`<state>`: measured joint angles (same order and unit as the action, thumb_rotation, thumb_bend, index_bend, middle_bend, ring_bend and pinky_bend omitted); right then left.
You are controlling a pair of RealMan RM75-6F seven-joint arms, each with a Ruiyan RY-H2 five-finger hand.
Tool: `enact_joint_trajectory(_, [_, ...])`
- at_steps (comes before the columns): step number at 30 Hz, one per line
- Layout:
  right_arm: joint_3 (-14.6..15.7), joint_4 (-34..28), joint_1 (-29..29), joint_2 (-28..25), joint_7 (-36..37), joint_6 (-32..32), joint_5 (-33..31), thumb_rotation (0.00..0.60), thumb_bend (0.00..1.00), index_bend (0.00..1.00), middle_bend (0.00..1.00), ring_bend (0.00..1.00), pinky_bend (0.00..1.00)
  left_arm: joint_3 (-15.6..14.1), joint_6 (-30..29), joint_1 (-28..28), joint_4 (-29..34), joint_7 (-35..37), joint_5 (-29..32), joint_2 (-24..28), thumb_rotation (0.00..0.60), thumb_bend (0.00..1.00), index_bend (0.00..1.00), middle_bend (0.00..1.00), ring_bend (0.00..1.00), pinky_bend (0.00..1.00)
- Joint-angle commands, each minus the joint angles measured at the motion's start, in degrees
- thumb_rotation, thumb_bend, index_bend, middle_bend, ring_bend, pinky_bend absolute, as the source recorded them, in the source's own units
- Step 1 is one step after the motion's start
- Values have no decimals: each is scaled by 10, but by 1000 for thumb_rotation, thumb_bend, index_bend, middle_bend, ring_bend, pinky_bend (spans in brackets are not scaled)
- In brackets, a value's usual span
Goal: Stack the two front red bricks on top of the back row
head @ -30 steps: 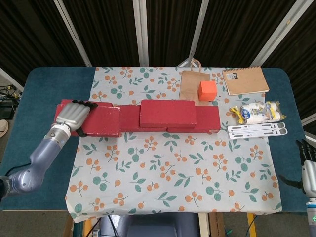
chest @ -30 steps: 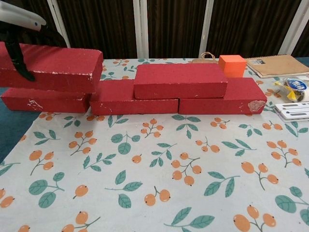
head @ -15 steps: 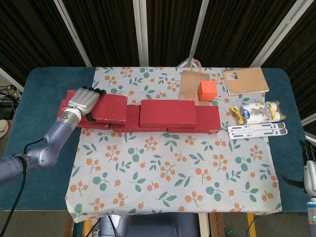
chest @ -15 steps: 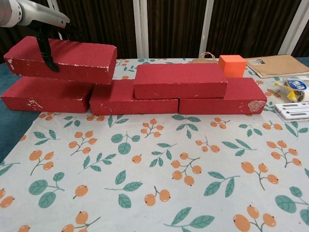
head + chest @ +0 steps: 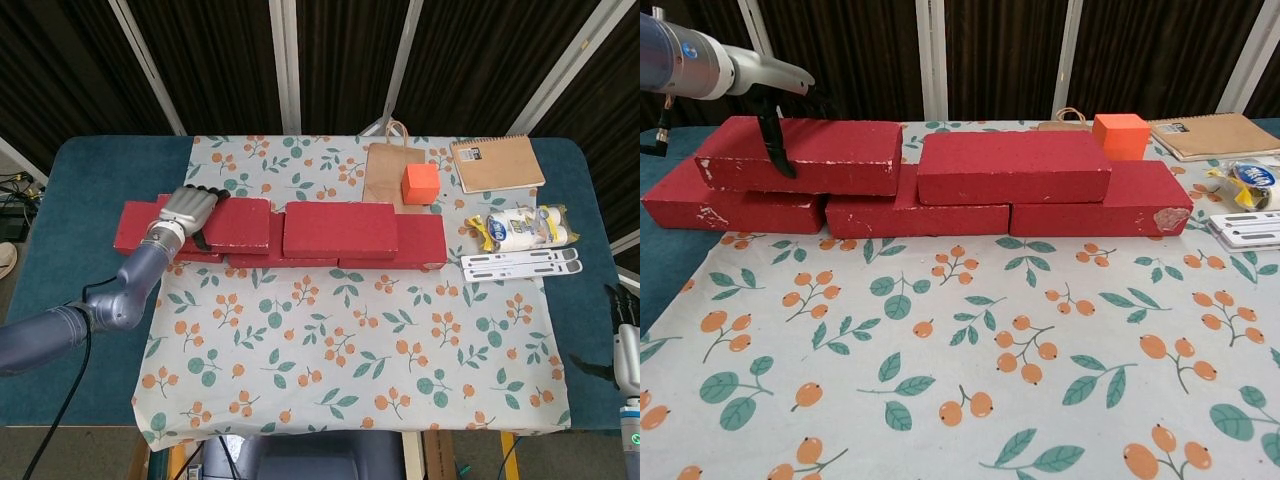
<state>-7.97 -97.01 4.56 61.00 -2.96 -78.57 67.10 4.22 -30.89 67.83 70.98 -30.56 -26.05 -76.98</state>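
Note:
Three red bricks form the back row: left point(image 5: 730, 210), middle point(image 5: 915, 215) and right point(image 5: 1110, 205). One red brick point(image 5: 1012, 165) lies on top, over the middle and right ones. A second red brick point(image 5: 805, 155) sits level on the left and middle bricks, a small gap away from the first. My left hand point(image 5: 190, 212) grips its left part, thumb point(image 5: 776, 152) down the front face and fingers over the top. My right hand point(image 5: 628, 362) is at the table's right edge, partly cut off, holding nothing.
Behind the row lie a brown paper bag point(image 5: 385, 170) with an orange cube point(image 5: 421, 182) on it and a spiral notebook point(image 5: 497, 163). A wrapped packet point(image 5: 520, 228) and white plastic strips point(image 5: 520, 265) lie to the right. The floral cloth point(image 5: 350, 350) covers the table in front.
My left hand carried the held brick rightward and down, from tilted above the left end onto the left and middle back bricks. The right hand slid slightly further out of the frame.

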Motion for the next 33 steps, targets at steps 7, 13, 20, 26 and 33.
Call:
enact_joint_trajectory(7, [-3, 2, -1, 1, 4, -1, 2, 600, 0, 0, 32, 0, 0, -19, -11, 16, 0, 7, 18, -6, 600, 38, 215, 229, 164, 170])
enact_joint_trajectory(13, [-3, 3, 0, 1, 3, 3, 1, 600, 0, 0, 31, 0, 0, -28, -12, 25, -3, 11, 29, -11, 600, 38, 215, 230, 164, 171])
enact_joint_trajectory(20, [-4, 2, -1, 1, 4, 3, 1, 600, 0, 0, 31, 0, 0, -33, -16, 33, -2, 16, 28, -16, 600, 38, 214, 230, 164, 171])
enact_joint_trajectory(26, [-5, 4, -1, -1, 7, 4, 2, 600, 0, 0, 32, 0, 0, -36, -23, 40, 1, 16, 33, -20, 600, 38, 209, 230, 164, 171])
enact_joint_trajectory(33, [-6, 4, -4, -3, 14, 2, 2, 600, 0, 0, 32, 0, 0, -40, -28, 50, 1, 13, 44, -29, 600, 38, 204, 229, 164, 171])
